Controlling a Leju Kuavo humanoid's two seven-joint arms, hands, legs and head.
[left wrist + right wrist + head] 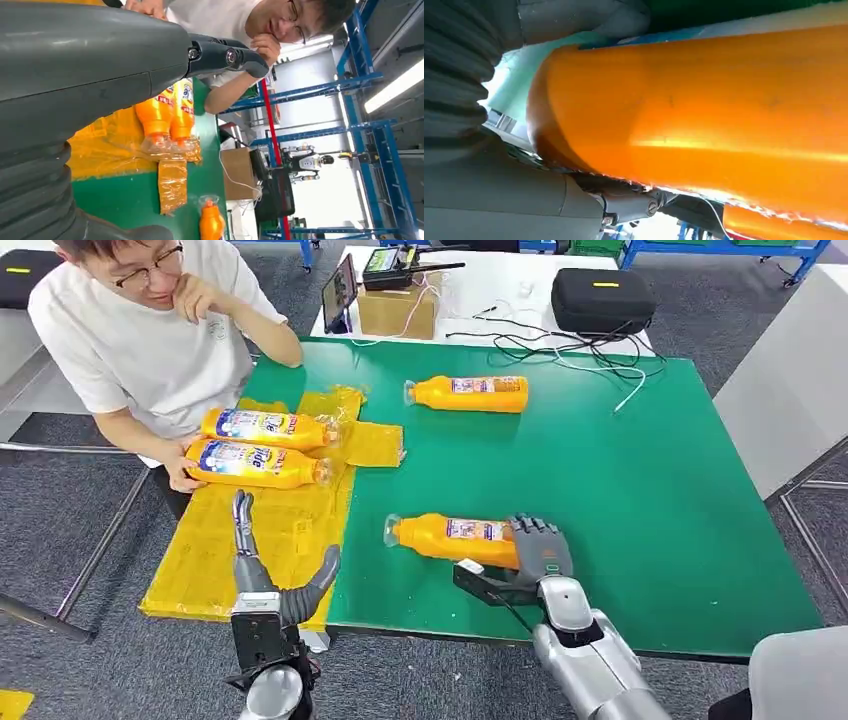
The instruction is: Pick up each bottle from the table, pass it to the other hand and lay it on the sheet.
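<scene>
My right hand (535,550) wraps around the base end of an orange bottle (450,538) lying near the green table's front edge, its clear cap pointing left. That bottle (704,115) sits close against the palm in the right wrist view. My left hand (265,575) hovers with fingers spread over the yellow sheet (250,540), holding nothing. Two orange bottles (262,428) (255,462) lie side by side on the sheet's far part, seen again as bottles (170,117) in the left wrist view. Another orange bottle (470,393) lies at the table's back.
A person (150,330) leans in at the far left, one hand (180,465) on the sheet's bottles. Behind the green table (620,500) stand a cardboard box (398,310), a tablet, a black case (602,300) and loose cables. A grey surface (800,670) sits at the near right.
</scene>
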